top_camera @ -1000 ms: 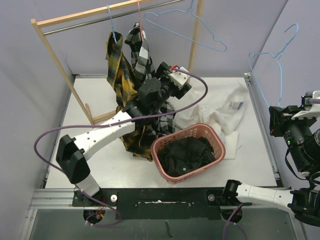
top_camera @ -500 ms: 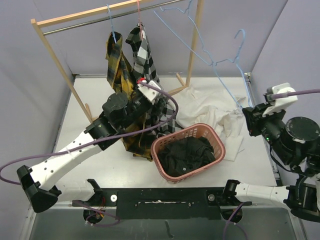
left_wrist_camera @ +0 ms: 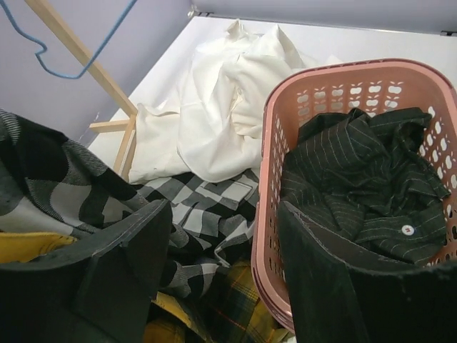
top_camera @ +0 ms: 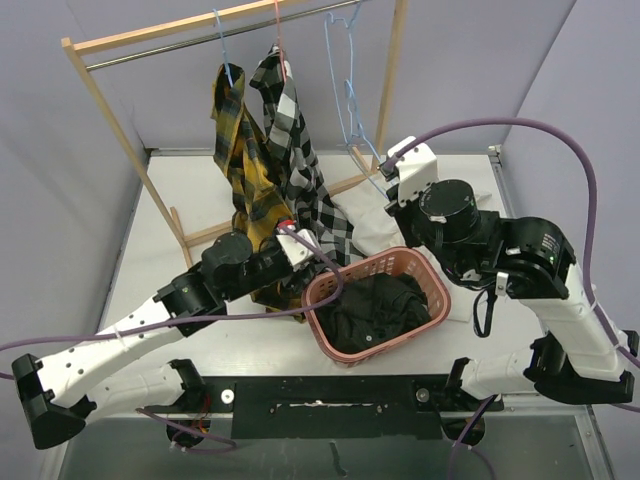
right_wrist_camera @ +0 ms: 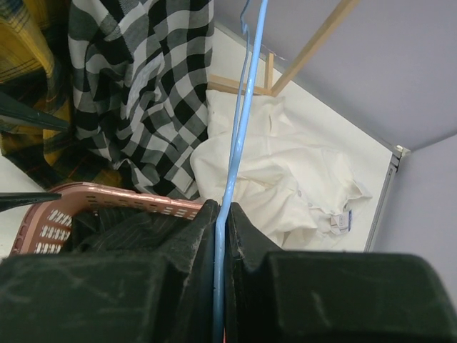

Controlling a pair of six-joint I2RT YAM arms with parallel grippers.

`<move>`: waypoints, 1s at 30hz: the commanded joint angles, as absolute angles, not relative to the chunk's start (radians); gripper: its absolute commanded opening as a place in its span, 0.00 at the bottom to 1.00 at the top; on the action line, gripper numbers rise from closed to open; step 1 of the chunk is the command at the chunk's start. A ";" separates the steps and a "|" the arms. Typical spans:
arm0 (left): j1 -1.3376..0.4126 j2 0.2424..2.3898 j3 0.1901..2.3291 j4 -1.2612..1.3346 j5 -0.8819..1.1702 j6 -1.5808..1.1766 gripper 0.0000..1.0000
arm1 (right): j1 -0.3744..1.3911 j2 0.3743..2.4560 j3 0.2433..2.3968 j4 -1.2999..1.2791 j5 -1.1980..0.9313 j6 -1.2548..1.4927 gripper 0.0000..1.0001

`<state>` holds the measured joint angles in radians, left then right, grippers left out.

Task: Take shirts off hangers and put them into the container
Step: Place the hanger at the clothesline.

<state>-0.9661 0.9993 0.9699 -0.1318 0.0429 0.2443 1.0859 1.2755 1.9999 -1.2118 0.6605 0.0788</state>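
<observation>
On the table [top_camera: 140,260] under the wooden rack [top_camera: 110,110], the pink basket [top_camera: 437,283] holds only the black shirt [top_camera: 375,310], the white shirt [left_wrist_camera: 214,121] lies just beside it, and the check shirt [top_camera: 295,150] and plaid shirt [top_camera: 235,150] hang on the rack. The left gripper [left_wrist_camera: 223,214] is half open and empty, one finger over the basket and one over the check hem, but too high for closing here to pinch the rim or drag the basket. The right gripper [right_wrist_camera: 220,214] is clamped on a bare blue hanger [right_wrist_camera: 239,121], whose wire could snag the check shirt.
</observation>
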 commanded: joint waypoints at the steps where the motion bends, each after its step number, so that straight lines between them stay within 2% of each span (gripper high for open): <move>1: -0.977 0.926 0.961 -0.054 0.058 0.235 0.59 | 1.077 1.247 2.068 -1.199 0.605 0.107 0.00; 18: -1.014 0.904 0.921 -0.048 0.038 0.237 0.59 | 1.077 1.212 1.986 -1.175 0.569 0.179 0.00; 30: -1.014 0.903 0.914 -0.048 0.029 0.241 0.59 | 1.077 1.199 1.961 -1.137 0.445 0.188 0.00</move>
